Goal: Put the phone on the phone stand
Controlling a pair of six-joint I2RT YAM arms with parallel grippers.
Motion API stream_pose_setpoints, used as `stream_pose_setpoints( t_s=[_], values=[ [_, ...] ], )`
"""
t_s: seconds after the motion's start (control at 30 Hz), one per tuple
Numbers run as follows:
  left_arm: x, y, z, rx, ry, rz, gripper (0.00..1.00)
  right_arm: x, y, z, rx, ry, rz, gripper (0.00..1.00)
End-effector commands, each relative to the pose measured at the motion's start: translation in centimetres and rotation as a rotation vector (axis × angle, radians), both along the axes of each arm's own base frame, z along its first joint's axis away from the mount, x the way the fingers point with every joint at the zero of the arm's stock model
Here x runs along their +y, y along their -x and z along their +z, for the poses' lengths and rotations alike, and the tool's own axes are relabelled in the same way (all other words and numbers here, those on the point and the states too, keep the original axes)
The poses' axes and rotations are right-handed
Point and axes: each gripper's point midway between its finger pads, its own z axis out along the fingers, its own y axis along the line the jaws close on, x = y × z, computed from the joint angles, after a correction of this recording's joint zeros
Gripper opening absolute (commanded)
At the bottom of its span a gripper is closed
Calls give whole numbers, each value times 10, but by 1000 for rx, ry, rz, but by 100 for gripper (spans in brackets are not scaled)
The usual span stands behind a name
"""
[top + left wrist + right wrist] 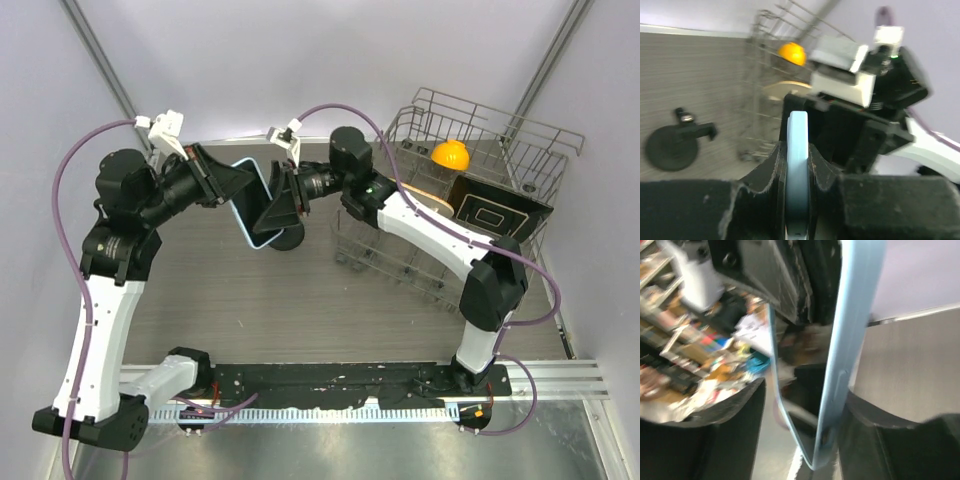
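Note:
The phone (252, 205), with a dark screen and light blue case, is held on edge above the table between both grippers. My left gripper (232, 186) is shut on the phone; in the left wrist view its pads (774, 167) pinch the blue edge (798, 150). My right gripper (280, 210) is open and straddles the phone's other end. In the right wrist view the phone (840, 365) stands between the jaws, with a gap on the screen side. The phone stand (672, 147) has a black disc base and a small clamp; it sits on the table below the grippers, partly hidden (290, 240).
A wire dish rack (480, 125) stands at the back right, holding an orange bowl (450, 155) and a dark board with a white outline (495, 212). The rack (760, 75) is just right of the stand. White walls close in the back and sides.

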Motion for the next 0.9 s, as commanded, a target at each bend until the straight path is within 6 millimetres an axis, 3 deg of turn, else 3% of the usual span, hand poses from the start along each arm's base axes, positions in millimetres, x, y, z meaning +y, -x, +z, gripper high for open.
stream_pose_setpoints(
  t_s=[0.0, 0.03, 0.1, 0.13, 0.23, 0.3, 0.33, 0.37, 0.4, 0.43, 0.5, 0.67, 0.77, 0.87],
  values=[
    [56, 6, 6, -43, -130, 312, 0, 3, -38, -3, -217, 133, -321, 67],
    [74, 2, 6, -47, -150, 422, 0, 4, -58, -8, -255, 172, -434, 68],
    [95, 13, 8, -69, -179, 519, 0, -2, -75, -13, -254, 242, -546, 70],
    [118, 12, 6, -67, -206, 643, 0, -8, -94, -13, -273, 276, -664, 70],
    [153, 24, -1, -41, -270, 813, 0, -17, -103, -20, -323, 378, -809, 70],
    [173, 29, -7, -17, -311, 911, 0, -34, -124, -42, -355, 538, -986, 68],
    [175, 31, -9, -19, -329, 919, 0, -33, -126, -31, -375, 550, -1035, 65],
    [175, 31, -11, -16, -335, 917, 0, -43, -127, -45, -366, 645, -1064, 63],
    [175, 30, -15, -10, -343, 913, 0, -38, -129, -60, -355, 695, -1045, 63],
    [174, 31, -15, -12, -341, 908, 0, -35, -127, -56, -351, 695, -1029, 62],
    [172, 29, -16, -15, -337, 897, 0, -32, -125, -74, -359, 761, -1003, 63],
    [169, 28, -18, -16, -331, 886, 0, -44, -151, -89, -382, 865, -1156, 73],
    [169, 26, -19, -20, -325, 889, 0, -35, -157, -103, -338, 895, -1170, 72],
    [160, 21, -17, -26, -304, 848, 0, -35, -165, -104, -276, 877, -1266, 71]
  ],
)
